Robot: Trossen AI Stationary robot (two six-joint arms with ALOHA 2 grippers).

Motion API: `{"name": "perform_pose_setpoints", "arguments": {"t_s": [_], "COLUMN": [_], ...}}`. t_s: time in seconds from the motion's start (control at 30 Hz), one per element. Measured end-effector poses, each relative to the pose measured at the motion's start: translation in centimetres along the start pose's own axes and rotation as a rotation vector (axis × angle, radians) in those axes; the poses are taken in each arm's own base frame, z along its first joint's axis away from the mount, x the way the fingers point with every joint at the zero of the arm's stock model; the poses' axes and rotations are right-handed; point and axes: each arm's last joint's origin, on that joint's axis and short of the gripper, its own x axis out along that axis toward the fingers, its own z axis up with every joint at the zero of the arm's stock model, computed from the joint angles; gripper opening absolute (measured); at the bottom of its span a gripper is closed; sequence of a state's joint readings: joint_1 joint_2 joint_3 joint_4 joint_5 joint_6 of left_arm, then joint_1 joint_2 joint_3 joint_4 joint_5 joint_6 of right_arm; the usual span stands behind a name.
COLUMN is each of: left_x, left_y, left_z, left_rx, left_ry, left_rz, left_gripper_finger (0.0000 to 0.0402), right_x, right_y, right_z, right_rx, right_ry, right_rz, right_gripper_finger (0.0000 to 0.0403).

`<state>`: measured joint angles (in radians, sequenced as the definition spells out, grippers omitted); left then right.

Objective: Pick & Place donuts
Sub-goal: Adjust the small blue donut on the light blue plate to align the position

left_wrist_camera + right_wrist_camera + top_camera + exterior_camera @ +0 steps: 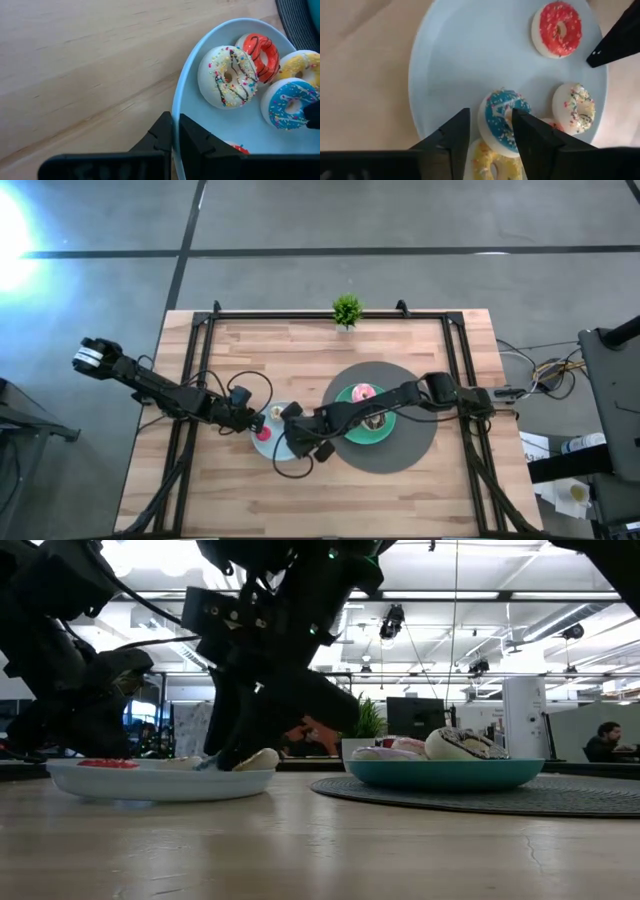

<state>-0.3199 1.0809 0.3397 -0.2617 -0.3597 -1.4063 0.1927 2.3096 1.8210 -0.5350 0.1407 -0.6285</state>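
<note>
So the right gripper [490, 131] is hanging right over the light-blue plate [455, 55] with its fingers apart, straddling the blue donut [501, 122], which lies flat among the other minis on the plate's right side. One finger sits at the outer rim and the other looks to be over the hole, so whether it's actually pinching the ring yet I can't tell. The left gripper [175, 140] is closed tight, parked at the plate's edge.

No text, label, brand, number or sign can be read in any view.
</note>
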Motion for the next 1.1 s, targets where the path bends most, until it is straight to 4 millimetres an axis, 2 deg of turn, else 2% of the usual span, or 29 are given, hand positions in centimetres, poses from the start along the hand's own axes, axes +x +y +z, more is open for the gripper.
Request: {"name": "perform_pose_setpoints", "arguments": {"t_s": [0.33, 0.83, 0.93, 1.1], "left_x": [0.0, 0.0, 0.0, 0.0], "left_y": [0.0, 0.0, 0.0, 0.0], "left_z": [0.0, 0.0, 0.0, 0.0], "left_rx": [-0.001, -0.01, -0.013, -0.013], "left_ry": [-0.007, -0.016, -0.016, -0.02], "left_rz": [0.001, 0.002, 0.002, 0.003], "left_gripper_finger": [0.0, 0.0, 0.0, 0.0], "right_x": [0.9, 0.8, 0.3, -2.2], "right_y": [0.1, -0.1, -0.3, -1.6], "right_z": [-1.0, -0.9, -0.3, 2.2], "right_rx": [-0.022, 0.004, 0.044, 0.118], "right_ry": [0.004, 0.016, -0.022, -0.178], "right_rz": [-0.005, -0.053, -0.076, -0.056], "right_gripper_finger": [0.011, 0.0015, 0.0011, 0.001]}}
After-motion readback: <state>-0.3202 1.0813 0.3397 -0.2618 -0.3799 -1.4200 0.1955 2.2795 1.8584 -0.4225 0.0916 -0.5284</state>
